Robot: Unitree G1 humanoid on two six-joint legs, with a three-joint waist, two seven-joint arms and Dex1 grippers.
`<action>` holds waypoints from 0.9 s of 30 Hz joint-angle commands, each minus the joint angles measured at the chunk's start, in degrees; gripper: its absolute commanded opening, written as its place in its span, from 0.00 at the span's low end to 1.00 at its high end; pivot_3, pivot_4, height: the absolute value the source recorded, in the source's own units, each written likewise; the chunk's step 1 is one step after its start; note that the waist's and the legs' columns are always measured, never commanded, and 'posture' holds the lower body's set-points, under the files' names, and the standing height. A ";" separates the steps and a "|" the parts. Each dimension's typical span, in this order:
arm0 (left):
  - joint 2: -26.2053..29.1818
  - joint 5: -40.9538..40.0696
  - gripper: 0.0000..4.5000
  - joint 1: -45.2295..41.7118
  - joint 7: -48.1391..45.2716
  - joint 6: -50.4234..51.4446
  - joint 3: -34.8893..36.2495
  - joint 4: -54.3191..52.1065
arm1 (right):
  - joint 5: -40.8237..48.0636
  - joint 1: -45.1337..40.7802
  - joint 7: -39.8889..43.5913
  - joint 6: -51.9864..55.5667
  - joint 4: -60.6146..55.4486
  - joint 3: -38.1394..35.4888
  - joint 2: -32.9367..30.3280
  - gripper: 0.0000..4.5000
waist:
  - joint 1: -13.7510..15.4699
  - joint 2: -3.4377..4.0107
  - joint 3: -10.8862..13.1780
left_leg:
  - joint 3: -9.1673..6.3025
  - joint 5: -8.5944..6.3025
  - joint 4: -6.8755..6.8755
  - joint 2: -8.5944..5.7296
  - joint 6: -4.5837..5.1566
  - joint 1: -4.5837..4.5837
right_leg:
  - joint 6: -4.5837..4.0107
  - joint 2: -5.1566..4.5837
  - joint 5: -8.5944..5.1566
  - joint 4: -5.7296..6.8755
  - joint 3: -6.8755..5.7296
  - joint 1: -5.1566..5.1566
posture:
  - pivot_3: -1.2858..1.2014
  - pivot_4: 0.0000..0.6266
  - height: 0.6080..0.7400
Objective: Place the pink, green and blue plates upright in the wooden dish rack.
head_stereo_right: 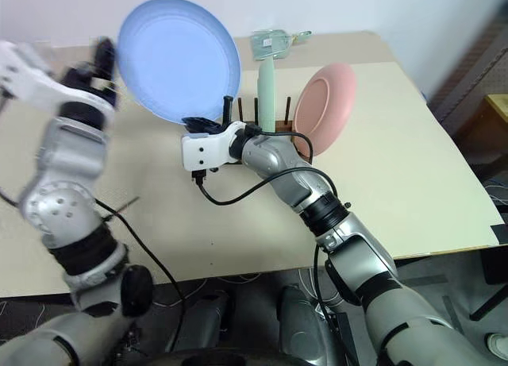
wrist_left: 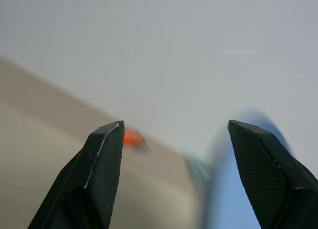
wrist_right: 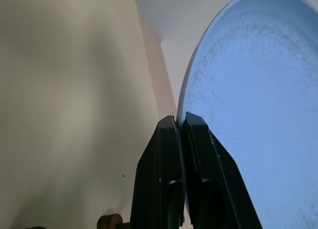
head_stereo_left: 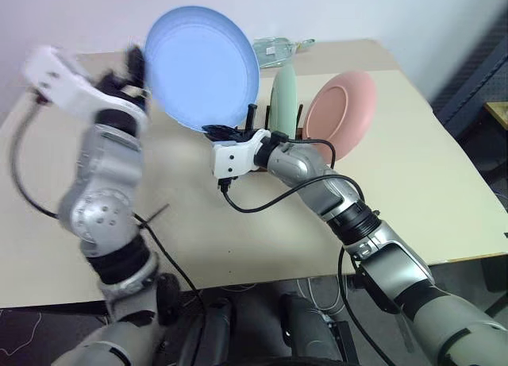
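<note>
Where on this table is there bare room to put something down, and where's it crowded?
Bare tabletop lies right of the pink plate, and along the near edge below the right pincer. Crowded: the wooden dish rack, with the green plate, pink plate, and blue plate clamped above it; clutter sits behind.

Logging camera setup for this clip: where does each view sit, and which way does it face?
Left eye and right eye views: on the head, looking down over both arms at the table, the rack and the blue plate.
Left wrist view: along the open left claw, toward the wall.
Right wrist view: along the right claw, shut on the blue plate's rim.
Shared: every view shows the blue plate.
</note>
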 commanded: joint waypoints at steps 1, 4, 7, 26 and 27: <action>10.33 11.15 0.78 6.55 -5.15 -4.79 -0.13 2.21 | 9.80 -0.65 1.84 -2.30 -3.80 -5.72 1.40 0.00 | -0.37 -0.01 0.00 | 0.00 0.00 0.00 0.00 0.00 0.00 | 0.00 -0.01 0.00 -0.01 0.00 0.01 | 0.52 0.24 1.00; 17.15 18.57 0.78 16.40 -11.78 -9.84 -2.84 3.92 | 23.43 2.28 8.57 2.45 -9.07 -9.90 3.17 0.00 | -0.46 0.03 0.00 | -0.01 -0.07 -0.07 0.00 0.13 0.03 | 0.00 -0.02 0.00 0.01 0.03 0.01 | 0.52 0.24 1.00; 16.23 20.31 0.78 27.20 -19.83 -14.46 -7.58 4.51 | 44.84 8.14 11.38 18.81 -20.96 -14.90 7.63 0.00 | -0.17 0.01 -0.01 | -0.18 -0.15 -0.04 0.08 0.26 0.01 | 0.00 -0.06 0.00 -0.01 -0.03 0.09 | 0.52 0.24 1.00; 6.80 24.58 0.78 39.71 -38.05 -22.75 -27.71 0.82 | 71.79 13.77 -3.60 48.07 -29.37 -25.15 15.10 0.00 | -0.41 0.26 0.05 | -0.23 -0.18 -0.09 0.18 0.32 0.03 | -0.12 -0.07 0.05 0.04 0.03 -0.05 | 0.52 0.24 1.00; 6.71 24.58 0.78 39.75 -38.28 -22.66 -27.80 0.62 | 72.02 13.65 -3.90 48.54 -29.04 -25.26 15.12 0.00 | -0.44 0.26 0.05 | -0.23 -0.18 -0.10 0.18 0.32 0.03 | -0.12 -0.06 0.05 0.04 0.02 -0.05 | 0.52 0.24 1.00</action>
